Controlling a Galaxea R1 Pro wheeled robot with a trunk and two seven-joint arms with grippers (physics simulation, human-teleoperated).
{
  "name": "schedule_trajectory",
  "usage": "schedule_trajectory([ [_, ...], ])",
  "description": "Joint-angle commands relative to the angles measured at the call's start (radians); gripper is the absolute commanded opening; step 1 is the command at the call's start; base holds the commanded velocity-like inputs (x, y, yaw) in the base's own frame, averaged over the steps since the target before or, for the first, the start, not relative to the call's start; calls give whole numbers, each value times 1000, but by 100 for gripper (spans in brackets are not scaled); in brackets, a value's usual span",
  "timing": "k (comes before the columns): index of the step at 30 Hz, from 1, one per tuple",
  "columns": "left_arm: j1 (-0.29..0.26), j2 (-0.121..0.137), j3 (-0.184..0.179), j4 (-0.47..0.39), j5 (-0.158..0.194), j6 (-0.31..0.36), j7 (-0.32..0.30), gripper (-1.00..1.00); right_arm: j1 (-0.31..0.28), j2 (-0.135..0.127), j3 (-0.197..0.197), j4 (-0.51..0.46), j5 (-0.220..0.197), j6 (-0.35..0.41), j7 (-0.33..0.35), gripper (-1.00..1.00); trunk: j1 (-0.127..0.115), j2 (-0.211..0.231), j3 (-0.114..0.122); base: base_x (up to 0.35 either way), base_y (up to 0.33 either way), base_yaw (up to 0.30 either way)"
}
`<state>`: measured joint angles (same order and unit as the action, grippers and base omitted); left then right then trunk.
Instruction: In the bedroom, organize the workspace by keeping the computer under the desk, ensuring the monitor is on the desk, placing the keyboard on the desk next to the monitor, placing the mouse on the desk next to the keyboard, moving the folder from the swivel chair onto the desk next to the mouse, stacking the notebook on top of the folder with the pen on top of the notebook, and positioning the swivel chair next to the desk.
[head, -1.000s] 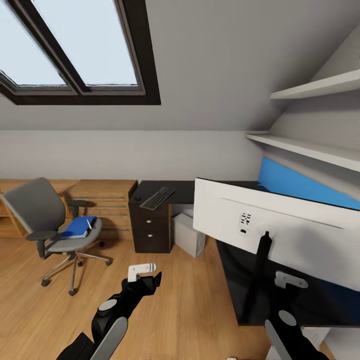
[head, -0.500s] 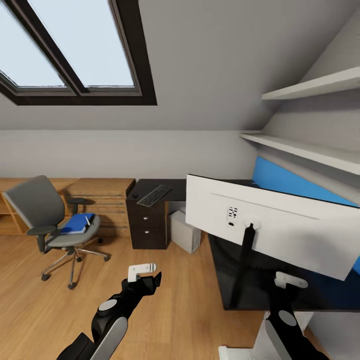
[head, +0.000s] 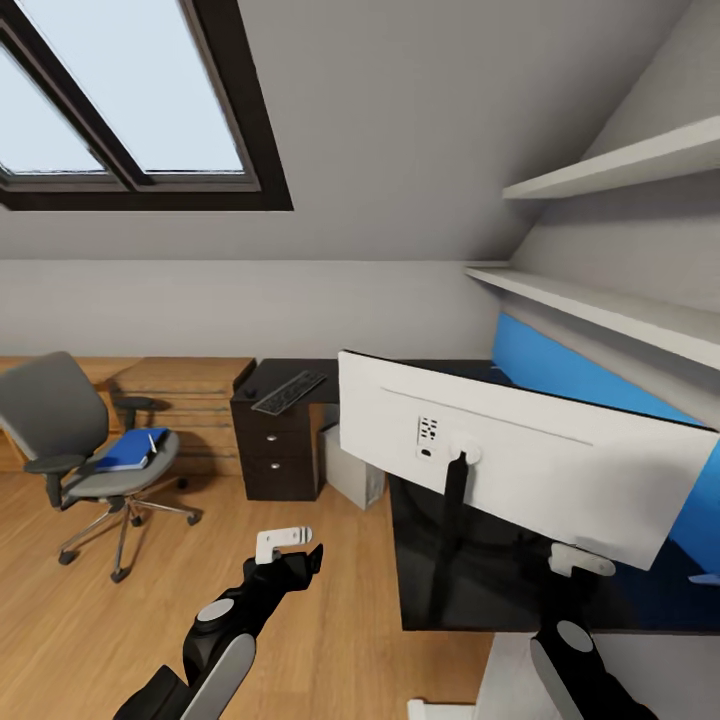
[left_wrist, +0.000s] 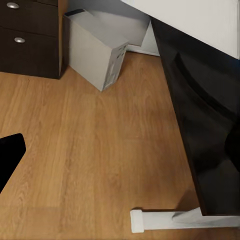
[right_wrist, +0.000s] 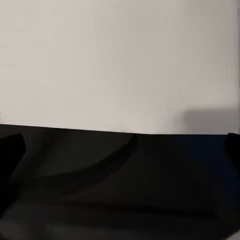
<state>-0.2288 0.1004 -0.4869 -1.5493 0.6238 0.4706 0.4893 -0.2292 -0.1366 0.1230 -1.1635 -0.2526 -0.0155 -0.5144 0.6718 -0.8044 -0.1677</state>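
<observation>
On the glossy black desk (head: 470, 600), close to its near end: the monitor (head: 520, 465), upright on a thin black stand, white back turned to the head camera. Looks settled there, so probably counts as done. Under the desk, beside the dark cabinet (head: 275, 450): the computer (head: 350, 468), on the floor, also plain in the left wrist view (left_wrist: 97, 55). Likely done as well.

Farther off, on top of that cabinet: the keyboard (head: 288, 391), lying flat, well apart from the monitor. By the wooden drawer chest (head: 185, 400): the swivel chair (head: 70, 430), well away from the desk, with the folder (head: 128, 450) on its seat and a slim white stick, probably the pen (head: 152, 443), resting on the folder. Cannot make out the mouse or the notebook.

Over bare floor, off the desk's near corner: the left gripper (head: 283, 545), fingers spread, holding nothing. Above the desk top just in front of the monitor: the right gripper (head: 580, 562), fingers wide apart at the edges of its wrist view, nothing between them.

Seems to be between steps, with the keyboard the likely next item. Calls for driving toward the cabinet, reaching over its top, closing on the keyboard's long edges, then carrying it back and laying it beside the monitor.
</observation>
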Motion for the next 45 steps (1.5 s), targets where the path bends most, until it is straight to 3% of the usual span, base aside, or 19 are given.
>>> schedule_trajectory([
  [1, -1, 1, -2, -2, 10, 1, 10, 100, -1, -2, 4, -1, -8, -2, -7, 100, 0, -1, -2, 54, -99, 0],
  [27, -1, 2, -2, -2, 9, 0, 10, 100, -1, -3, 4, 0, -9, -1, -6, 100, 0, -1, -2, 133, -126, 0],
  [45, -1, 5, -1, -5, 8, -1, 11, 100, -1, -4, 3, 9, -8, -1, -5, 100, 0, -1, -2, 153, -10, 0],
])
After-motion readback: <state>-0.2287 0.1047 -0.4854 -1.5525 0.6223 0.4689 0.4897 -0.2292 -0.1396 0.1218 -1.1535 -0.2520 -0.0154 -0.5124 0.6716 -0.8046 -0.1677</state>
